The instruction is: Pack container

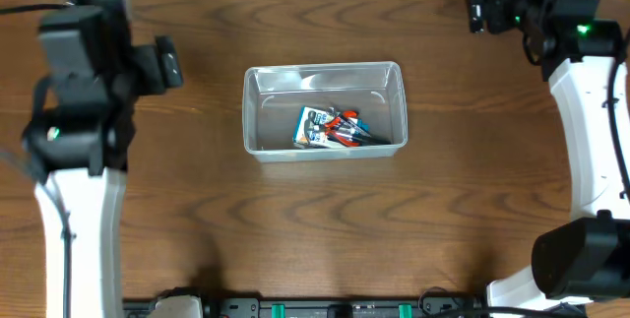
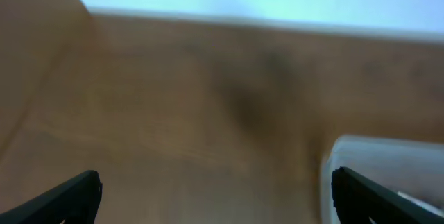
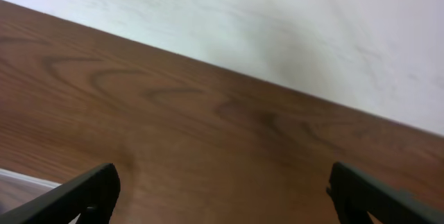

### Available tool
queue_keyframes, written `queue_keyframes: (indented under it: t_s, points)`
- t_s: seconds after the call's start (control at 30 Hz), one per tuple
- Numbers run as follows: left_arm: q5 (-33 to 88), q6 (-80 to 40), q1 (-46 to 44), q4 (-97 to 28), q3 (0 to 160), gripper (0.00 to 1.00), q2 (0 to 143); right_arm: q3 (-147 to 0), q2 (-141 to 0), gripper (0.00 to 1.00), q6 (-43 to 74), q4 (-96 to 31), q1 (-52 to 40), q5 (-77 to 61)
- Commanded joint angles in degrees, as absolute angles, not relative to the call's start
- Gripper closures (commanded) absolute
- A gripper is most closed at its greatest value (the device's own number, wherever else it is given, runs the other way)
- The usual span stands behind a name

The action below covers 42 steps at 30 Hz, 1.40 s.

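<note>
Holding red-and-black tools [image 1: 347,129] and a packet [image 1: 313,127]: clear, round-cornered container [image 1: 252,111].

so the container [image 1: 252,111] sits on the table [image 1: 197,220] about midway between the left claw [image 2: 215,177] and the right claw [image 3: 223,173]. the left claw has it off to its right, with one container corner showing just beyond its right finger [image 2: 378,200], and table running ahead to the far edge. the right claw is up by the far edge, container off to its left and nearer the robot, well apart. ahead of that claw it's table, then the wall [image 3: 277,16] behind. the tools [image 1: 340,129] lie in the container, bunched toward its near wall, more on the half facing the right claw
</note>
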<state>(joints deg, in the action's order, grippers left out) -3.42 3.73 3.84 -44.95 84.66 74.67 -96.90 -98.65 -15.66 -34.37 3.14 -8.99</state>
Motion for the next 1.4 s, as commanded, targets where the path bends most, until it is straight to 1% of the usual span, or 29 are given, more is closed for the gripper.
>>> queue_keyframes:
  t_s: [0.0, 0.17, 0.3, 0.4, 0.53, 0.73, 0.97, 1.37]
  points:
    - [-2.7, 6.2, 2.4, -46.7, 84.5, 0.02, 73.6, -96.5, -98.0, 0.01, -15.4, -35.9, 4.7, -8.5]
    - [-2.7, 6.9, -0.4, -47.0, 83.3, 0.02, 67.4, -91.2, -92.2, 0.01, -16.8, -35.7, 4.7, -5.6]
    - [-2.7, 7.7, -2.2, -43.7, 75.5, 0.02, 57.4, -78.3, -81.4, 0.01, -17.0, -28.8, 4.3, -5.4]
    - [-5.5, 8.4, -3.6, -40.3, 67.1, 0.02, 47.9, -67.5, -71.5, 0.01, -18.7, -23.6, 3.4, -5.4]
    - [-5.9, 9.4, -4.4, -37.9, 57.6, 0.02, 35.1, -54.9, -58.2, 0.01, -18.7, -20.8, 1.1, -5.4]
    - [-5.8, 9.4, -4.4, -38.5, 46.3, 0.02, 19.2, -41.3, -41.6, 0.01, -17.7, -25.4, -1.0, -5.3]
    - [-5.9, 9.4, -4.4, -41.2, 39.3, 0.02, 9.9, -32.9, -28.8, 0.01, -17.6, -32.3, -1.0, -2.7]
    - [-5.8, 9.4, -4.4, -46.2, 39.2, 0.02, 9.6, -32.8, -27.7, 0.01, -17.6, -45.8, -1.1, -2.8]
